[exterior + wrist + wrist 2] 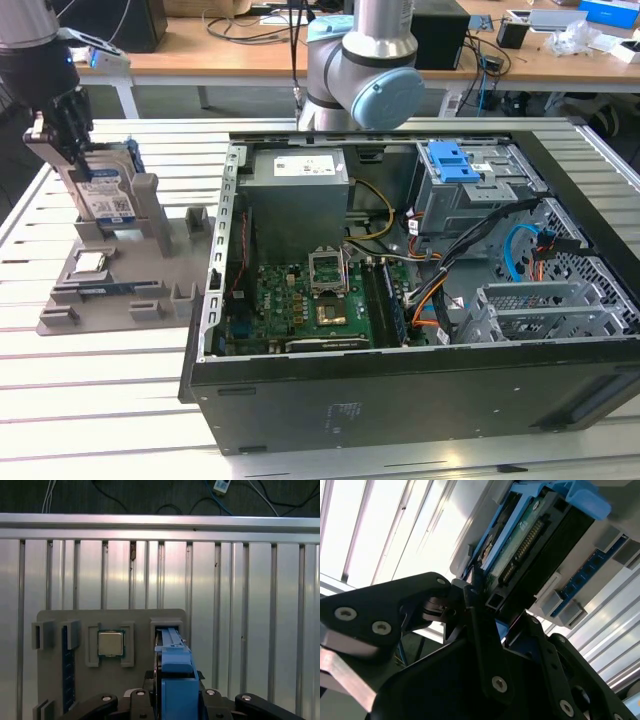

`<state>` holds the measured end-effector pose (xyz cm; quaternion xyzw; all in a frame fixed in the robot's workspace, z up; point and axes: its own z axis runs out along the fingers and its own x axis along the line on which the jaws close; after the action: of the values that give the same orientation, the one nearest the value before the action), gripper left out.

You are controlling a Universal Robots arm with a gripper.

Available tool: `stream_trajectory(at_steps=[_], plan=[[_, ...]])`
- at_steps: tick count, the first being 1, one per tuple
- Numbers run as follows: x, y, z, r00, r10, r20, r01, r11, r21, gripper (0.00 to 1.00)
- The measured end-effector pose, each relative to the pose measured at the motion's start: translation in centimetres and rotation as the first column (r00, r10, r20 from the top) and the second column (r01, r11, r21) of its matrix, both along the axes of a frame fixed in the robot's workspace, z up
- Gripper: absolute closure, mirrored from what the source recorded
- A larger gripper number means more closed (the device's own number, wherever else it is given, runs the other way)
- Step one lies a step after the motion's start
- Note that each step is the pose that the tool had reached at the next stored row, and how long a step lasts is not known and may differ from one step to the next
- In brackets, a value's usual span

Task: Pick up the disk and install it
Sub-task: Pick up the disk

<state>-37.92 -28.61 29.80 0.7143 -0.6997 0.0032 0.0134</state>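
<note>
The disk (pixel 108 196) stands on edge in a slot of the grey holder (pixel 110 295) at the exterior view's left, its white-and-blue label facing out. My gripper (pixel 76 150) has come down over its upper end from above. In the second wrist view the black fingers (pixel 482 625) straddle the disk (pixel 530 545) and press against its circuit-board side and blue frame. The first wrist view has the disk's blue frame (pixel 175 680) running between the finger bases. The gripper is shut on the disk, which still sits in its slot.
The open computer case (pixel 400 385) lies at the exterior view's right, with a light-blue bracket (pixel 450 160) at its drive bay. A silver processor chip (pixel 110 644) and a blue memory stick (pixel 67 680) rest in the holder. The arm's base (pixel 360 80) stands behind the case.
</note>
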Motion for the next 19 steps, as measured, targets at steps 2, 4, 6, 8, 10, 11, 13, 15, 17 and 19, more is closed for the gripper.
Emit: stream_trajectory(at_steps=[2,4,6,8,10,11,13,15,17,19], plan=[[0.0,0.01,0.34,1.0,0.0,0.0,0.0,1.0,0.0,0.64],[0.0,0.03,0.71,1.0,0.0,-0.0002,0.0,1.0,0.0,0.64],[0.0,0.06,1.09,1.0,0.0,0.0,0.0,1.0,0.0,0.64],[0.0,0.1,1.42,1.0,0.0,0.0,0.0,1.0,0.0,0.64],[0.0,0.12,1.76,1.0,0.0,0.0,0.0,1.0,0.0,0.64],[0.0,0.14,1.92,1.0,0.0,0.0,0.0,1.0,0.0,0.64],[0.0,0.17,2.29,1.0,0.0,0.0001,0.0,1.0,0.0,0.64],[0.0,0.18,2.61,1.0,0.0,-0.0001,0.0,1.0,-0.0001,0.64],[0.0,0.2,2.89,1.0,0.0,-0.0001,0.0,1.0,-0.0001,0.64],[0.0,0.22,3.26,1.0,0.0,0.0,0.0,1.0,-0.0001,0.64]])
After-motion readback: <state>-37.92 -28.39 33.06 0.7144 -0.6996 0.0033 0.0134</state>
